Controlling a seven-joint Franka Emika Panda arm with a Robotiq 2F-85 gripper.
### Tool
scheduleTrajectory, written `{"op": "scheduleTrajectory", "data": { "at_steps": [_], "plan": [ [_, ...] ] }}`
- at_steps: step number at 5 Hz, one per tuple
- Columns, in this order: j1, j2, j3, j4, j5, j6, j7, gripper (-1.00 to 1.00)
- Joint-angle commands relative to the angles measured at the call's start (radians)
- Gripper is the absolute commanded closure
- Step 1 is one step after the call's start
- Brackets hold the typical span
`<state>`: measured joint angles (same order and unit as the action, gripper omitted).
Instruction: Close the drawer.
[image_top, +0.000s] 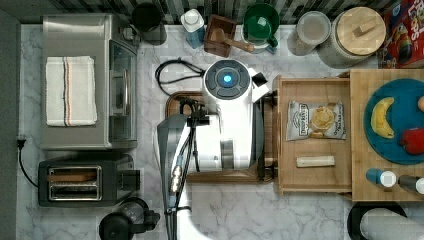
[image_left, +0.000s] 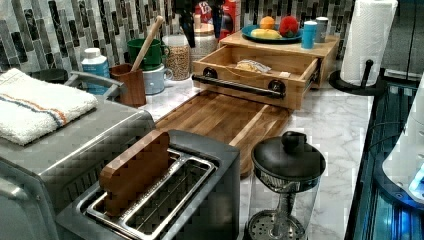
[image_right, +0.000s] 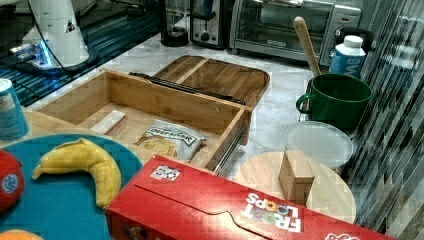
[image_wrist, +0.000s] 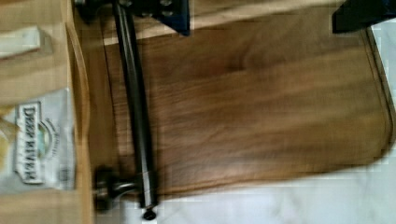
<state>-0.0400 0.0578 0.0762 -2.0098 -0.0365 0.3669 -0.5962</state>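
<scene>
drawer (image_top: 314, 180): one
chip bag (image_top: 315, 120): one
banana (image_top: 382, 117): one
green mug (image_right: 336, 99): one
toaster (image_top: 80, 180): one
paper towel roll (image_left: 369, 32): one

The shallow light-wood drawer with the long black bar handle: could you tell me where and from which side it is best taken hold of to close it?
Probably the long black bar handle on the shallow light-wood drawer, near its middle. It stands off the front panel on two end posts, leaving a gap for fingers. Come from above the brown wooden cutting board, the open side in front.
</scene>
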Motion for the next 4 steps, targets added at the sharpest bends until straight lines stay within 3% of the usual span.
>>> {"op": "scheduleTrajectory", "data": {
  "at_steps": [1, 4],
  "plan": [
    [0.017, -0.029, 0.02, -0.067, -0.023, 0.04, -0.221, 1.0],
    [0.011, 0.051, 0.028, -0.2, -0.08, 0.259, -0.203, 1.0]
  ]
}}
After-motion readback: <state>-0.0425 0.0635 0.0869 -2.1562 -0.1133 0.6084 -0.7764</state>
